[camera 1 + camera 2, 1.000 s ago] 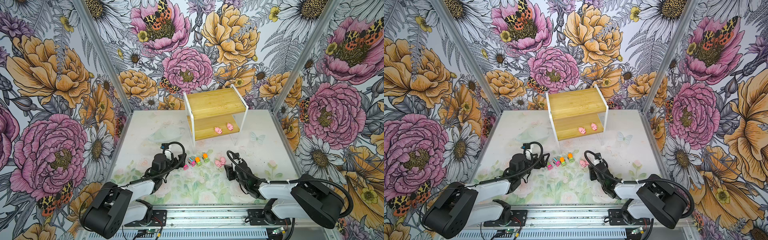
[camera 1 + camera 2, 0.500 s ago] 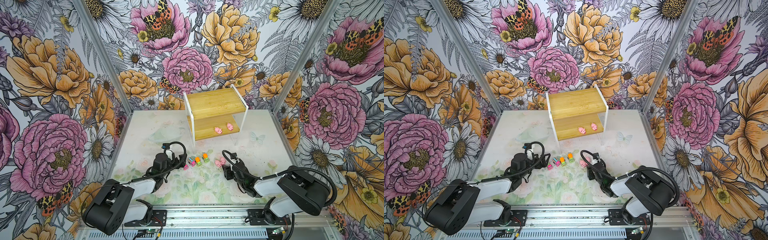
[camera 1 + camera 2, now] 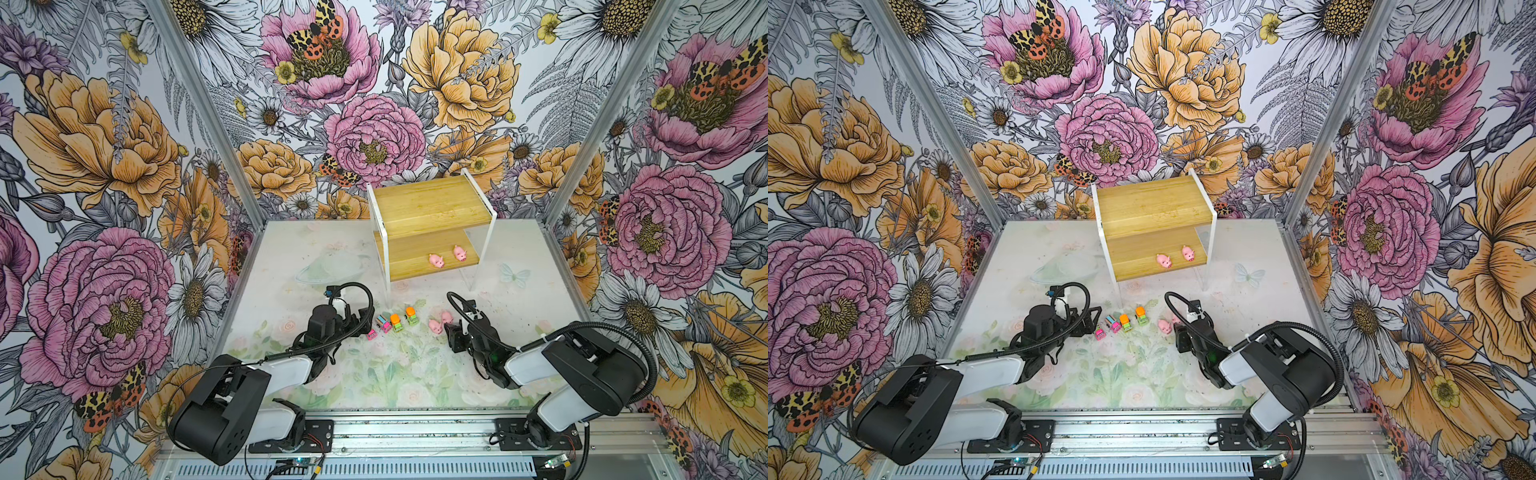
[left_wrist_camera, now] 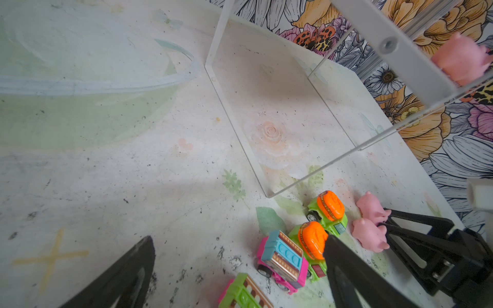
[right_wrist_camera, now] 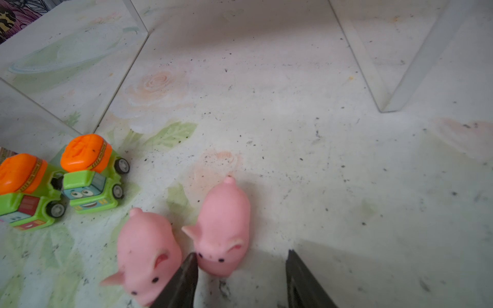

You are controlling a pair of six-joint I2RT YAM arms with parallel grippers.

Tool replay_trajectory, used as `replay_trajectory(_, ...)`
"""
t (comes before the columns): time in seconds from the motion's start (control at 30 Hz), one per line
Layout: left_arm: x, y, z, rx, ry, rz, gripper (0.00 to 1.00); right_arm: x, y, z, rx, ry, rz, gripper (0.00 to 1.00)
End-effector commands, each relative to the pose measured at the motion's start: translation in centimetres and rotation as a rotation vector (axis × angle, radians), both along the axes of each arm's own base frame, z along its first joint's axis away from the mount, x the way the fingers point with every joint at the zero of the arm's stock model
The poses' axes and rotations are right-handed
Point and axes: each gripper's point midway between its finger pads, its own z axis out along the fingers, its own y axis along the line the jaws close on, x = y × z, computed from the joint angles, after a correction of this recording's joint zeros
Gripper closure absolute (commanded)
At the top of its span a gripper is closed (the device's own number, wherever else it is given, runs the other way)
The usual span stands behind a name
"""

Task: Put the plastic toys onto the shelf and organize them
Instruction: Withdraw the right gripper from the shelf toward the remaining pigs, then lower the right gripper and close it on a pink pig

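spreading across the lower middle of both top views, the pale flowered table is carrying everything. the shelf is standing at its far edge, centre frame, with two pink pigs sitting side by side on the right half of its lower board. the left gripper is hanging low, left of centre, its fingers spread wide with nothing between them, one finger overlapping a green car with an orange top in the left wrist view. the right gripper is hanging right of centre, fingers parted and gripping nothing, one fingertip poking between the heads of two other pigs on the table. four cars are lining up between the grippers, just left of those pigs.
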Motion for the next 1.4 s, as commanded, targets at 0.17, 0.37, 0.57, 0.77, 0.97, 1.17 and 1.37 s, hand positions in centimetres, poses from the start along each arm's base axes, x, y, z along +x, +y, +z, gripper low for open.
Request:
replay_trajectory(0.17,0.8,-0.3,0.5,0.000,-0.019,0.013,0.01,0.9,1.4,-0.4,0.027,0.005,0.053,0.46)
replay_trajectory(0.37,1.1,-0.5,0.3,0.000,-0.013,0.007,0.01,1.2,1.4,-0.7,0.029,0.005,0.040,0.49)
replay_trajectory(0.57,1.3,-0.8,0.1,-0.003,-0.008,0.001,0.01,1.3,1.3,-1.2,0.024,0.020,0.047,0.63)
replay_trajectory(0.77,1.4,-1.0,-0.1,-0.009,-0.005,-0.005,0.01,1.2,1.8,-1.0,0.031,0.016,0.081,0.70)
replay_trajectory(0.97,1.5,-1.2,-0.2,-0.010,-0.003,-0.015,0.01,1.1,2.3,-0.1,0.051,-0.006,0.117,0.74)
replay_trajectory(1.17,1.4,-1.1,-0.2,-0.012,-0.003,-0.012,0.01,1.0,2.4,0.4,0.059,-0.013,0.133,0.77)
replay_trajectory(1.37,1.3,-1.1,-0.2,-0.014,-0.003,-0.013,0.01,0.9,2.6,1.4,0.077,-0.031,0.148,0.78)
